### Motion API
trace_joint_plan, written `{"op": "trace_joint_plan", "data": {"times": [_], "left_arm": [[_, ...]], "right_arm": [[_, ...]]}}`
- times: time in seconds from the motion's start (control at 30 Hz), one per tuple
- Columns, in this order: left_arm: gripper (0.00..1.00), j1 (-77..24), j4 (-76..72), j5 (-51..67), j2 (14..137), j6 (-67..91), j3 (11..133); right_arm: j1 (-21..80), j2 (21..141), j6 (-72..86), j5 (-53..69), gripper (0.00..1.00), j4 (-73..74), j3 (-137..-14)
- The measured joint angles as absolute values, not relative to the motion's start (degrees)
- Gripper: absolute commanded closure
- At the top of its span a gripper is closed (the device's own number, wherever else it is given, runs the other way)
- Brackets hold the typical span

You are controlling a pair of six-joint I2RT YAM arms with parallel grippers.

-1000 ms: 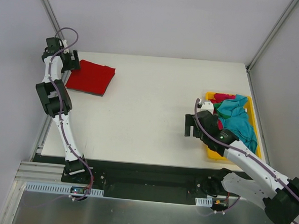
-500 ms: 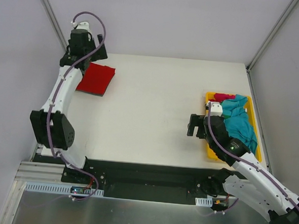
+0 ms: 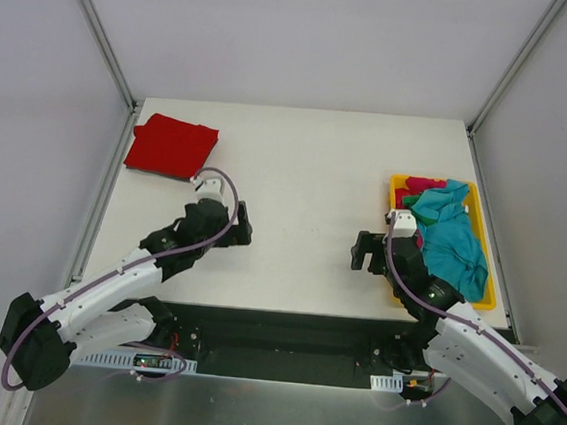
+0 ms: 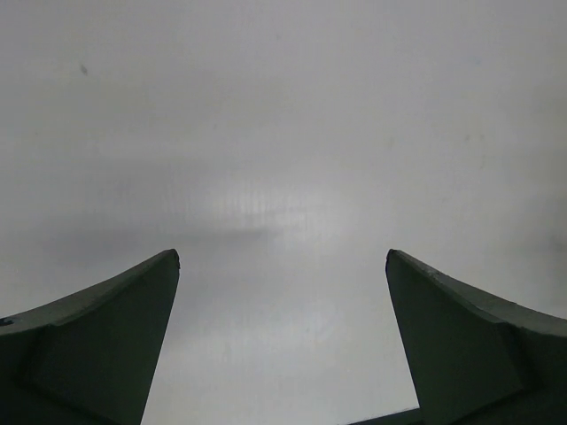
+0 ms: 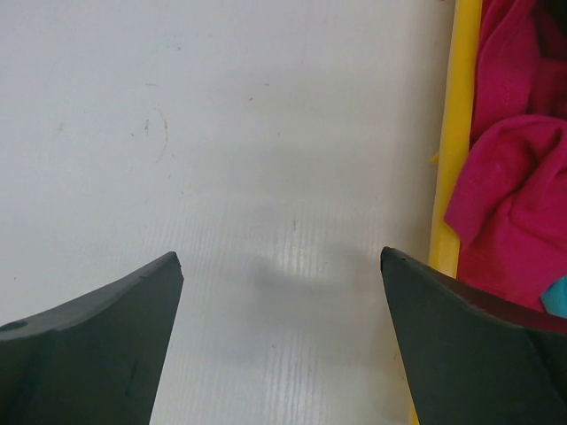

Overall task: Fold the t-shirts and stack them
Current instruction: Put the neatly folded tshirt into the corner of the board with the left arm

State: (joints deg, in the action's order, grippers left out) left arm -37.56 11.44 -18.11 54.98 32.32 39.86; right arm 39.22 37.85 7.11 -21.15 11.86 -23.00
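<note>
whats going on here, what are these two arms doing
Nothing is held right now. One bright red t-shirt lies folded at the far left corner of the white table. The left gripper and right gripper both hang open over bare tabletop. A turquoise t-shirt and a pinkish-red t-shirt sit crumpled in the yellow plastic tray beside the right gripper.

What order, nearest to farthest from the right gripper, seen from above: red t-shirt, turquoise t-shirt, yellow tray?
1. yellow tray, beside the right gripper.
2. turquoise t-shirt, in that tray.
3. red t-shirt, far left corner.
</note>
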Motion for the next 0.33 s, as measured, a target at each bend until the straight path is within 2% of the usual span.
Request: {"op": "trace_joint_plan", "data": {"times": [0.13, 0.33], "left_arm": [[0.01, -39.8, 14.6, -19.7, 48.2, 35.5, 28.4], [0.01, -39.8, 16.6, -23.1, 37.2, 36.5, 24.4]], "right_arm": [[39.2, 40.3, 7.1, -21.4, 0.04, 9.7, -22.9], [39.2, 45.4, 7.1, -24.6, 0.04, 8.5, -22.7]]}}
